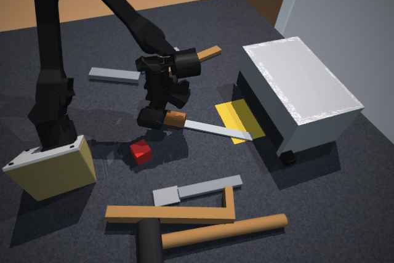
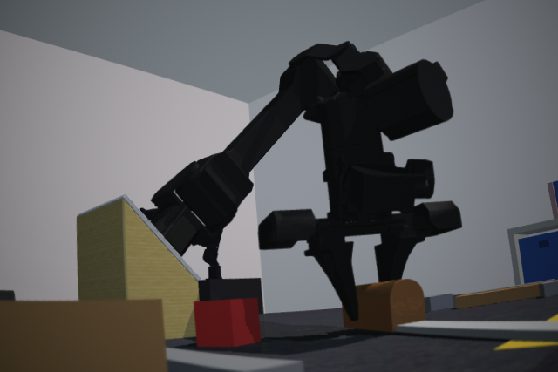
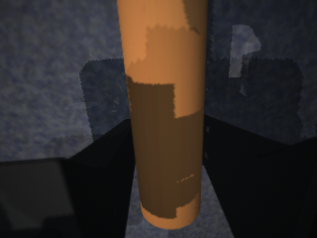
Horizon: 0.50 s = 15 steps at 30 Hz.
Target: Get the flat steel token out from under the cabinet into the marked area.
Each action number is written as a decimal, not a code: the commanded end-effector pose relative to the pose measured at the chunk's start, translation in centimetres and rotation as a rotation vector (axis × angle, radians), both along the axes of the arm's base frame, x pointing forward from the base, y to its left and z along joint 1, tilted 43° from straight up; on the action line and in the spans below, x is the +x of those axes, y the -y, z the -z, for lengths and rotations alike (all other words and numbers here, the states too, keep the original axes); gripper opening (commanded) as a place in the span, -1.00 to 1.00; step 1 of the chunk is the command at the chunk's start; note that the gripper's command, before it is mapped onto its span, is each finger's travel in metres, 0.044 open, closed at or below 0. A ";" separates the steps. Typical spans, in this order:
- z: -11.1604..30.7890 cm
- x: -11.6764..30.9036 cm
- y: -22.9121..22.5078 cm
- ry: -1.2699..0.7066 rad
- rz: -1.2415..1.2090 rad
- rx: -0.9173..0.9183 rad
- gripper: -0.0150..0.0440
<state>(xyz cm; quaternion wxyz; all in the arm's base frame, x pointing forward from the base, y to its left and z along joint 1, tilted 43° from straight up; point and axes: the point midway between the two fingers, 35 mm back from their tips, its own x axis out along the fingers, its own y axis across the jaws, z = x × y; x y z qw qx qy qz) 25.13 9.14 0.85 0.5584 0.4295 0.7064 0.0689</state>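
Observation:
My gripper (image 1: 164,120) (image 2: 371,298) (image 3: 163,125) is shut on the rounded orange-brown handle (image 1: 175,118) (image 2: 383,305) (image 3: 165,99) of a flat-bladed tool, low over the table. Its pale steel blade (image 1: 216,129) (image 2: 472,328) points toward the cabinet and crosses the near part of the yellow marked area (image 1: 227,112) (image 2: 527,344). The blade tip is at that area's near edge, outside the cabinet. The white-grey cabinet (image 1: 324,135) has dark vent slots (image 1: 259,110) along its front. I cannot make out the steel token in any view.
A red cube (image 1: 140,151) (image 2: 225,321) sits near the arm base. A grey bar (image 1: 114,75) and a wooden bar (image 1: 210,52) lie behind the gripper. A grey paddle (image 1: 207,186), a wooden hook (image 1: 165,214) and a mallet (image 1: 222,230) lie at the front. A black block (image 1: 287,157) is at the cabinet's corner.

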 end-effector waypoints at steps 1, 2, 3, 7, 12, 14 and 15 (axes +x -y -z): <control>0.3 0.3 0.5 0.000 0.007 -0.001 -0.49; 0.4 0.3 0.6 -0.001 0.007 -0.001 -0.49; 0.5 0.3 0.7 -0.001 0.008 -0.001 -0.49; 0.8 0.4 1.0 -0.001 0.008 -0.001 -0.49; 1.2 0.5 1.4 -0.001 0.008 -0.002 -0.49; 1.3 0.6 1.6 -0.001 0.009 -0.002 -0.49; 1.4 0.6 1.7 -0.002 0.009 -0.002 -0.49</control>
